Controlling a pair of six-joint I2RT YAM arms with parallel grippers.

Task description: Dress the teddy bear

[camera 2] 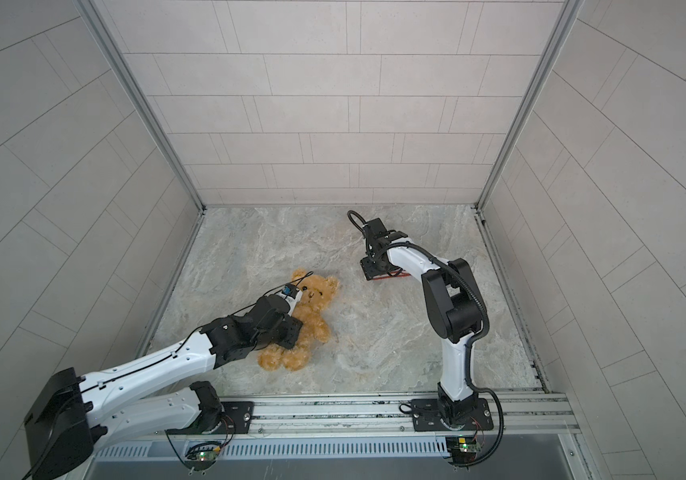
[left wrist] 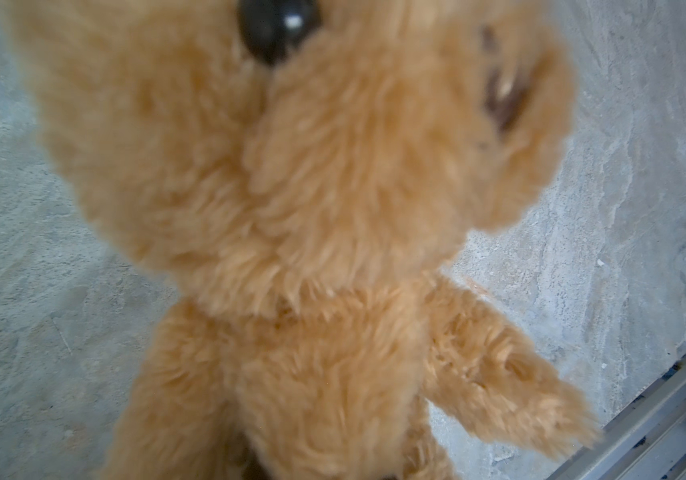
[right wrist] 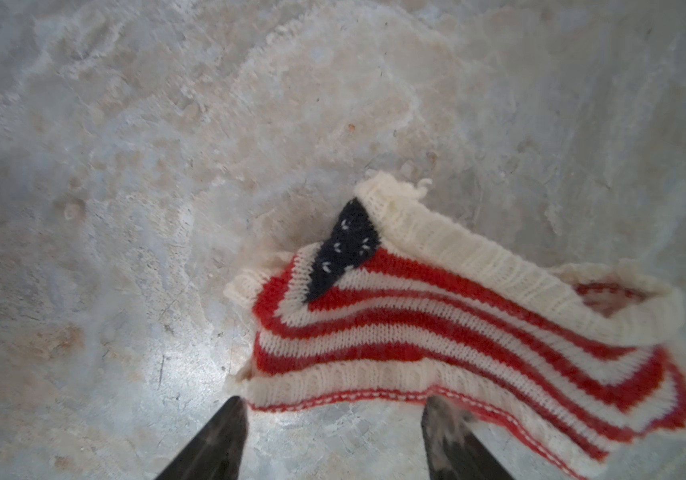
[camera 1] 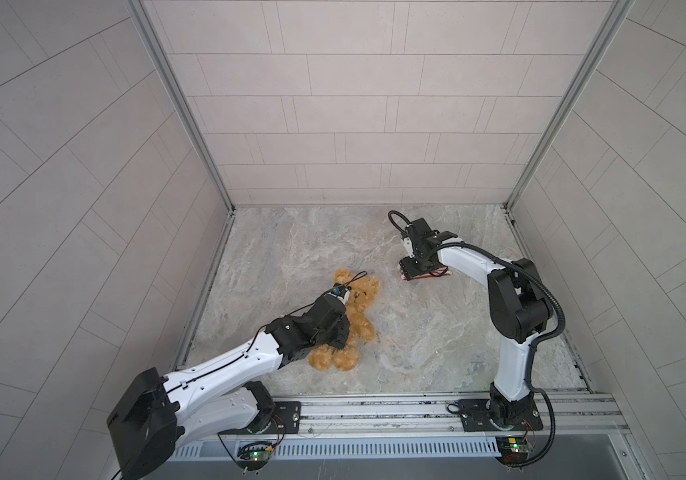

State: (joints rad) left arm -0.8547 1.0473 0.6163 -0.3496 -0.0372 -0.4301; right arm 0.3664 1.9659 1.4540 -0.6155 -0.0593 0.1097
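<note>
Teddy bear (camera 1: pixel 362 322): fluffy, golden-brown, black bead eyes, face-up on bench (camera 1: pixel 416 332). Left jaws at its flank, state I cannot tell; right jaws apart at striped sweater (right wrist: pixel 457 332) hem.

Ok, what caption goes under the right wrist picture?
The open right gripper straddles the hem of the striped sweater on the stone table.

Bear (camera 1: pixel 361 326) – fluffy, golden-brown, black bead eyes – lies face-up on floor, left of ctr, head twd back wall.

teddy bear (camera 1: pixel 361 315): face-up on floor (camera 1: pixel 312 249) | left pincer (camera 1: pixel 342 331): at its torso | right pincer (camera 1: pixel 414 270): over red-white sweater (camera 1: pixel 438 273)
</note>
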